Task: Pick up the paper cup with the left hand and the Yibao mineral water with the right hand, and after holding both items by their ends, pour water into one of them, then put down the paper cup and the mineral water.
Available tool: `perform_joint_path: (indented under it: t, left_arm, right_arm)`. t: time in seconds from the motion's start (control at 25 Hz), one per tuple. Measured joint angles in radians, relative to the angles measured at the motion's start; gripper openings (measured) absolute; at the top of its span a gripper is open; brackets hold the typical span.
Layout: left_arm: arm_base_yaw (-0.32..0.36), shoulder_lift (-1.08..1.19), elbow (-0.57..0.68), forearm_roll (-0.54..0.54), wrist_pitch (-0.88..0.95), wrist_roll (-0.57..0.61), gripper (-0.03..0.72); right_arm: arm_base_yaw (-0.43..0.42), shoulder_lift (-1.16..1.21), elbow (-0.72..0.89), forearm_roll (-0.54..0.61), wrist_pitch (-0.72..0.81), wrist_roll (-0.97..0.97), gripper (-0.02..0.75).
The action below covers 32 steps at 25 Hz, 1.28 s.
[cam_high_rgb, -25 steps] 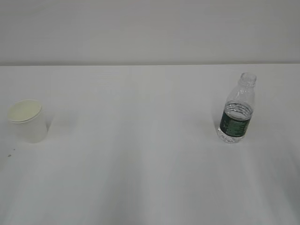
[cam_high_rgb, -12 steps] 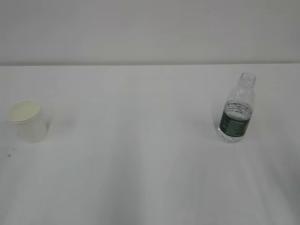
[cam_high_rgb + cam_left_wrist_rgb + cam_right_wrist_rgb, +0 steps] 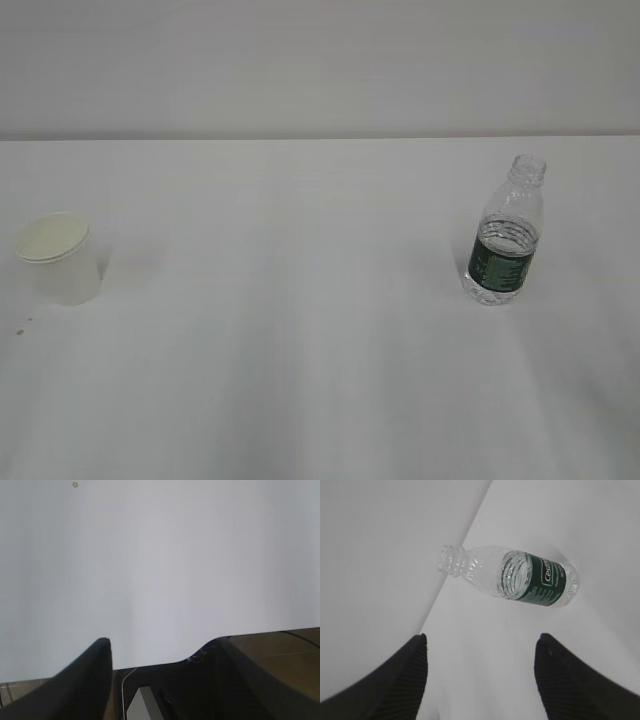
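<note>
The paper cup (image 3: pixel 60 258) stands upright at the table's left side, white with a cream inside. Upright at the right stands the Yibao mineral water (image 3: pixel 505 235), a clear capless bottle with a dark green label. Neither gripper shows in the exterior view. In the left wrist view my left hand (image 3: pixel 162 642) is open over the table's near edge, and the cup is out of that view. My right hand (image 3: pixel 482 637) is open with bare table between its fingers. The bottle (image 3: pixel 520 577) is ahead of it, apart from the fingertips.
The white table (image 3: pixel 300 330) runs back to a pale wall (image 3: pixel 320 60). A small dark speck (image 3: pixel 20 328) lies near the cup. The left wrist view shows the table's front edge (image 3: pixel 165 661) with dark frame and brown floor (image 3: pixel 290 645) below.
</note>
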Motion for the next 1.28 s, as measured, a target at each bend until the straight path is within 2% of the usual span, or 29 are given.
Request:
perform_joint_path:
  t: [0.2, 0.52, 0.64, 0.8, 0.92, 1.04, 1.28]
  left_arm:
    - [0.0, 0.0, 0.0, 0.0, 0.0, 0.0, 0.475]
    - [0.0, 0.0, 0.0, 0.0, 0.0, 0.0, 0.475]
    - [0.0, 0.0, 0.0, 0.0, 0.0, 0.0, 0.475]
    - [0.0, 0.0, 0.0, 0.0, 0.0, 0.0, 0.475]
    - [0.0, 0.0, 0.0, 0.0, 0.0, 0.0, 0.475]
    - [0.0, 0.0, 0.0, 0.0, 0.0, 0.0, 0.475]
    - [0.0, 0.0, 0.0, 0.0, 0.0, 0.0, 0.475]
  right_arm:
    - [0.0, 0.0, 0.0, 0.0, -0.002, -0.094, 0.508]
    - [0.0, 0.0, 0.0, -0.002, -0.027, -0.583, 0.508]
    - [0.0, 0.0, 0.0, -0.002, -0.048, -0.68, 0.508]
    - [0.0, 0.0, 0.0, -0.027, -0.065, -0.716, 0.508]
    - [0.0, 0.0, 0.0, -0.174, -0.067, -0.624, 0.508]
    - [0.0, 0.0, 0.0, -0.399, -0.063, -0.523, 0.508]
    - [0.0, 0.0, 0.0, -0.871, -0.027, -0.482, 0.507]
